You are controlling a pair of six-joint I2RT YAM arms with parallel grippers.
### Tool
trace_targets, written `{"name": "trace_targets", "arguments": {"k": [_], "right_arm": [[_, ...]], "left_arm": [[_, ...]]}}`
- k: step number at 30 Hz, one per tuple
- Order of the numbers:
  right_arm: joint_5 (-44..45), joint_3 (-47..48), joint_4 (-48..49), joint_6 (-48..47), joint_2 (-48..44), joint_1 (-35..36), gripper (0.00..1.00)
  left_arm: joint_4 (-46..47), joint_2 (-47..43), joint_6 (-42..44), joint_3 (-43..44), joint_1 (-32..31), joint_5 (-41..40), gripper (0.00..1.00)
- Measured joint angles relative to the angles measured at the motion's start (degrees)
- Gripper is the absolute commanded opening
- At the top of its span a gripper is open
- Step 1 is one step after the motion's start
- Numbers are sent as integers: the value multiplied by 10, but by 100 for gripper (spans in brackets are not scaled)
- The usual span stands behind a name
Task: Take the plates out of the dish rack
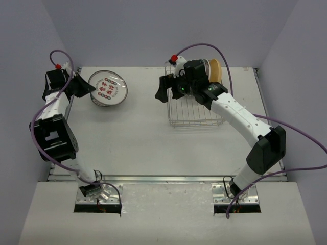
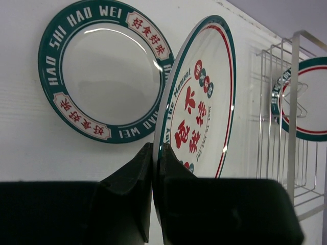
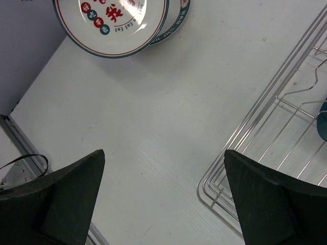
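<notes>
Left gripper (image 2: 153,153): clamped on red-character plate (image 2: 202,102) rim, far left; likely stacking onto lettered plate (image 2: 107,69), release next. Right gripper (image 3: 163,153): wide open, empty.

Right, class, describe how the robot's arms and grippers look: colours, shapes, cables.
Both the left arm and right arm have white tubular links with boxy black joints. A purple cable loops along each, with a red cap near the wrist. Their fingers are matte black wedges.
</notes>
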Motion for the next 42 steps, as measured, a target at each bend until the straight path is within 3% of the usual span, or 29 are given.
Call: {"name": "trace_targets", "arguments": {"k": [13,20,26,30,38,42], "right_arm": [[-5,0,-4,-7,0,-1,99],[-10,5,-10,-7,12,-1,99],[-22,12,-17,-7,38,-1,99],[-23,12,-23,-9,41,-1,99],[-23,20,-27,-11,44,-1,99],[-22,20,-28,-11,44,-1,99]], "left_arm": [[23,139,-29,74,16,-12,0],[37,188,-27,86,19,-28,9],[43,218,-25,105,20,-30,29],[43,222,-14,113,20,-44,51],[36,222,15,117,20,-77,69],[31,222,37,115,20,-99,71]]}}
